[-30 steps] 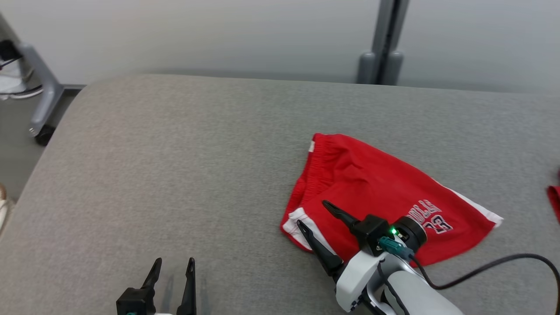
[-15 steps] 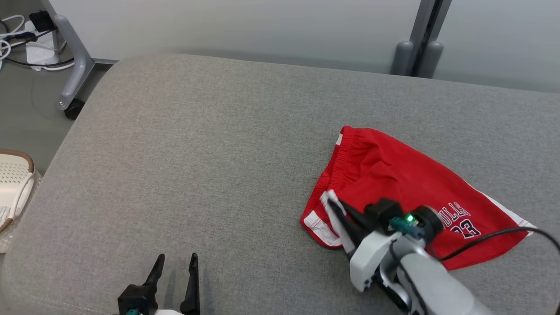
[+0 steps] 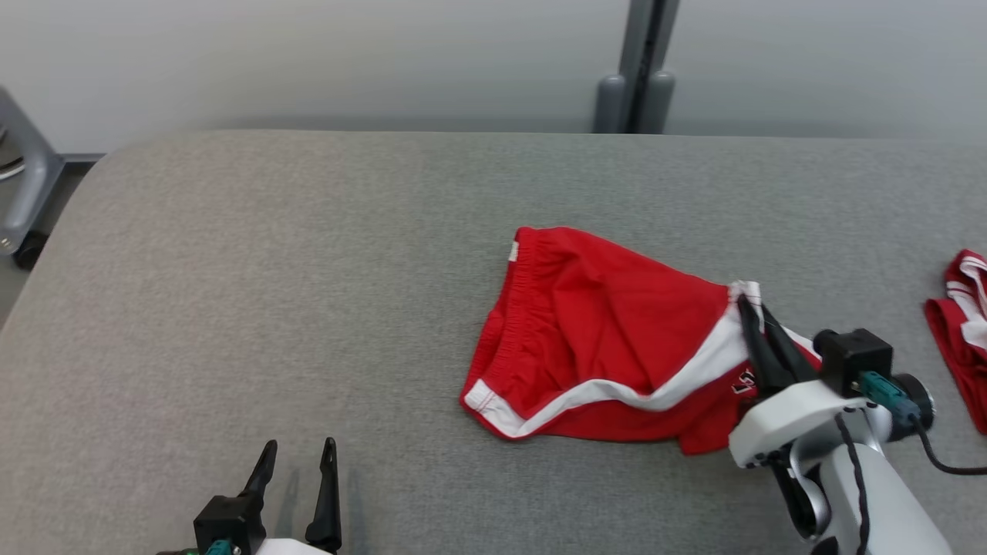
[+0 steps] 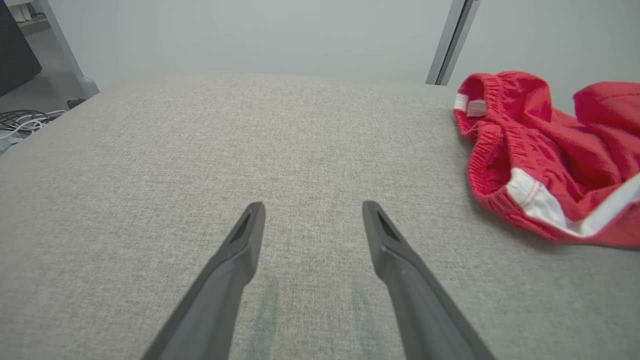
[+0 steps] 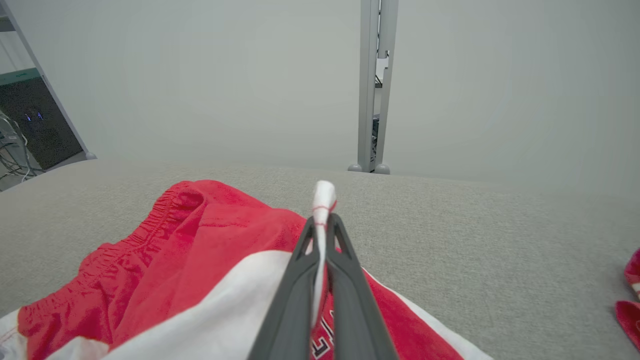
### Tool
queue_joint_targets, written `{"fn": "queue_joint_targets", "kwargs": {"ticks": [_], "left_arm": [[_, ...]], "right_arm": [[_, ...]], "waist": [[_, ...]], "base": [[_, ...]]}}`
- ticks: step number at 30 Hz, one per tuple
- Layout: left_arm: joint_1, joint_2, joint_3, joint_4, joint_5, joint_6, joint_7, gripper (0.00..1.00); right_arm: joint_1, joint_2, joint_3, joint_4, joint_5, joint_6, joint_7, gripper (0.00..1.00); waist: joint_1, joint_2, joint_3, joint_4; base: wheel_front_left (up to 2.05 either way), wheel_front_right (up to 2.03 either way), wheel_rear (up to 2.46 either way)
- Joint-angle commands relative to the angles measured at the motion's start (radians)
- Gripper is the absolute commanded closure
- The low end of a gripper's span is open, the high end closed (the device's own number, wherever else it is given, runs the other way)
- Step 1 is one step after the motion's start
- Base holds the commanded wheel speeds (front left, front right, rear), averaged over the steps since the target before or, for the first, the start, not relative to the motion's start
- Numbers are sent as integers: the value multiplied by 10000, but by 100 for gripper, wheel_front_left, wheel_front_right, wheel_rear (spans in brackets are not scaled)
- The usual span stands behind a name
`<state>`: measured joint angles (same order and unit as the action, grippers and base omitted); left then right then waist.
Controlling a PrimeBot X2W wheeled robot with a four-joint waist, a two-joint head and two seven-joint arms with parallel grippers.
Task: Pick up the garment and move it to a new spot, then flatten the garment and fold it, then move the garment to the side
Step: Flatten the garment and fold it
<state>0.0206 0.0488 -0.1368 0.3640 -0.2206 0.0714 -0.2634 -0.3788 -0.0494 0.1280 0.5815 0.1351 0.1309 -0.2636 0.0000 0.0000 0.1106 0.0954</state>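
Red shorts with white trim lie on the grey padded table, right of centre, one leg folded over the other. My right gripper is shut on the white hem corner, holding it up over the shorts' right side; in the right wrist view the hem sticks up between the closed fingers of that gripper. My left gripper stands open near the front edge, well left of the shorts, nothing between its fingers. In the left wrist view, this gripper hovers over bare table, shorts to its right.
A second red and white garment lies at the table's right edge. A grey post stands behind the table against the pale wall. A wheeled stand leg is off the table's left end.
My right gripper has carried the white hem corner from the shorts' front left across to the right, folding one leg over. The head camera has shifted. The left gripper has stayed put.
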Motion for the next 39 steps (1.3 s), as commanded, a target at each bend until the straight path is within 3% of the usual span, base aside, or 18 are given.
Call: {"fn": "queue_joint_targets", "kwargs": {"ticks": [1, 8, 9, 10, 16, 25, 39], "left_arm": [[-209, 36, 19, -29, 42, -35, -12, 0], [-349, 41, 56, 19, 123, -61, -12, 0], [-342, 44, 82, 28, 142, -72, -12, 0], [-338, 41, 90, 41, 188, -88, -12, 0], [-228, 40, 239, 95, 284, -113, -12, 0], [8, 38, 474, 89, 394, -135, -12, 0], [593, 40, 865, 66, 677, -36, -12, 0]], "right_arm": [[176, -45, -333, -60, -163, -4, -5, 100], [652, -40, -1878, 167, -500, -4, -6, 100], [690, -39, -2032, 215, -565, -4, -6, 59], [738, -42, -2126, 320, -635, -4, -6, 0], [764, -46, -2548, 115, -840, -2, -6, 0], [1683, -46, -2544, -1471, -1119, -4, -5, 0], [3371, -45, -1900, -1826, -1267, -4, -3, 0]], "waist": [[0, 0, -47, -361], [0, 0, -30, -780], [0, 0, -32, -812], [0, 0, -34, -838], [0, 0, -127, -1028], [0, 0, -541, -1449], [0, 0, -1130, -1747]], "base": [[0, 0, 0], [0, 0, 0], [0, 0, 0], [0, 0, 0], [0, 0, 0], [0, 0, 0], [0, 0, 0]]}}
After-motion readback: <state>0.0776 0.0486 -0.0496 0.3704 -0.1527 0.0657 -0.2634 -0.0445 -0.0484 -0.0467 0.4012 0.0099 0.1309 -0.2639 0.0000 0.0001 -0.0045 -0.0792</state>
